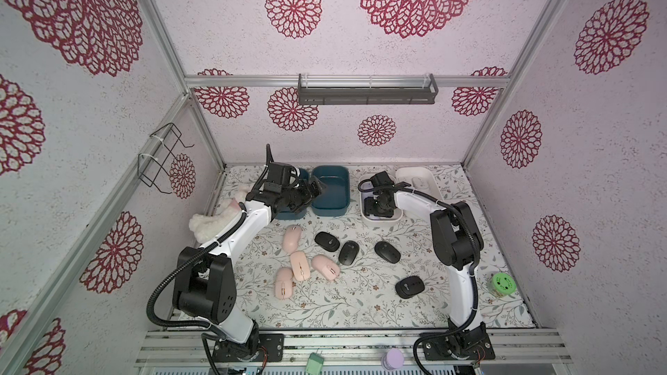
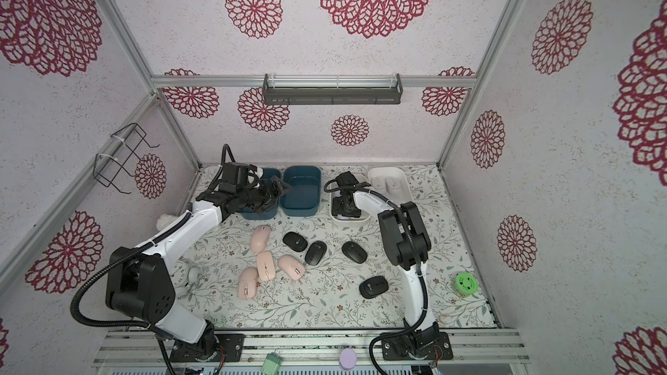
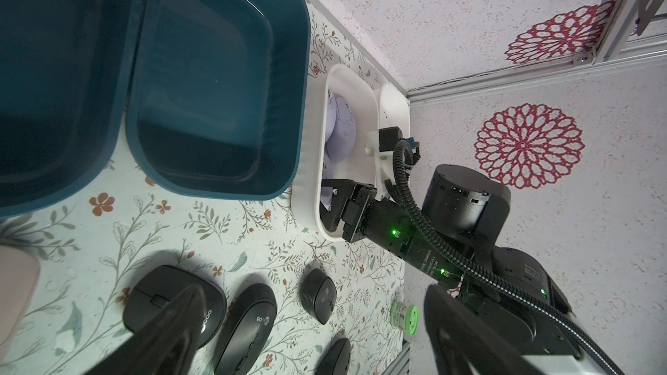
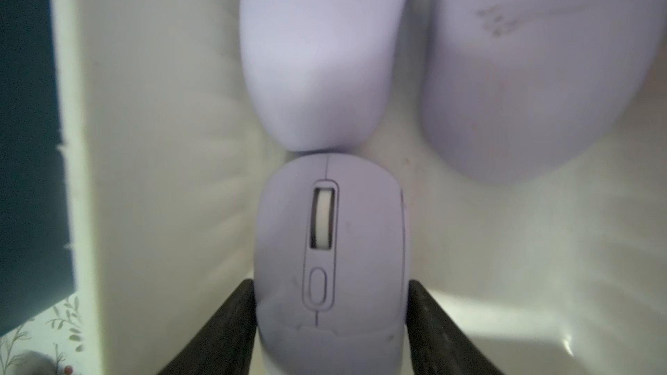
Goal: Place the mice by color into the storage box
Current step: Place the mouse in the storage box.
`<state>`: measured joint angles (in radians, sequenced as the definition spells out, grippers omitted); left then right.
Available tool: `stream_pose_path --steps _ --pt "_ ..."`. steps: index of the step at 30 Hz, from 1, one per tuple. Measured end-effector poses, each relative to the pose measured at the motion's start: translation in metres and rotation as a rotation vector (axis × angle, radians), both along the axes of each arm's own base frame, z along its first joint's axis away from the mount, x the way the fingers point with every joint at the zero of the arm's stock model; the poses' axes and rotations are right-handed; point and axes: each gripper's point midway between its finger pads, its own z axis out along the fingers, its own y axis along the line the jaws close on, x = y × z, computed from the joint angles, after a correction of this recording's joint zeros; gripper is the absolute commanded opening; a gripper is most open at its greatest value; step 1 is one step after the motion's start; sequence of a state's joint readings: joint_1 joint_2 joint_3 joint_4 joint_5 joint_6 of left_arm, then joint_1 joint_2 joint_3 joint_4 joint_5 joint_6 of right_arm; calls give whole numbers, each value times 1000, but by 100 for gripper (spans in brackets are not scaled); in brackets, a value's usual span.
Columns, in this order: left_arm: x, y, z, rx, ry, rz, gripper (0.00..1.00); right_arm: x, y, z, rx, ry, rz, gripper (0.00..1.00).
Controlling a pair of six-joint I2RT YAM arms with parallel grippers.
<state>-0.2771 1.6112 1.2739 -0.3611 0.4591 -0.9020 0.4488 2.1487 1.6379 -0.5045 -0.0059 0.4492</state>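
Left arm (image 1: 252, 218): stretched over the teal boxes (image 1: 330, 212), left gripper (image 1: 312, 194) spread wide, holding nothing.
Right arm (image 1: 411, 200): bent down into the white box (image 1: 379, 223), right gripper (image 4: 330, 283) flanking a lavender mouse (image 4: 328, 232). Pressing it or loose? Can't tell.
Right wrist only: two more lavender mice (image 4: 325, 48) ahead, one touching its nose.
Top views and left wrist: pink mice (image 1: 299, 265) and black mice (image 1: 326, 241) on the mat (image 1: 361, 301).
Writing: print (image 3: 429, 261) on the right arm, too small to read.

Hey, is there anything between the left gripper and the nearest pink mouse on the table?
Nothing visible. The left gripper hangs open over the teal bins. The nearest pink mouse lies uncovered on the mat just in front of them, with black mice beside it, not on it.
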Motion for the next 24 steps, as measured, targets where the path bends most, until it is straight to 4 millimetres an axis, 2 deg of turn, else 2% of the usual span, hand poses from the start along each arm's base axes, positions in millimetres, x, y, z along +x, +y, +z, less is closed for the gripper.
stream_pose_path --steps 4,7,10,16,18,21,24 --pt "0 0 0 0 0 0 97 1 0 2 5 -4 -7 70" --pt "0 0 0 0 0 0 97 2 0 15 14 -26 -7 69" --pt "0 0 0 0 0 0 97 2 -1 40 27 -73 -9 65" --pt "0 0 0 1 2 0 97 -11 -20 111 29 -223 -30 58" --pt "0 0 0 1 2 0 97 -21 -28 122 25 -250 -39 56" --pt "0 0 0 1 2 0 97 -41 -39 116 11 -242 -43 56" --pt "0 0 0 1 2 0 97 -60 -44 93 -12 -187 -32 56"
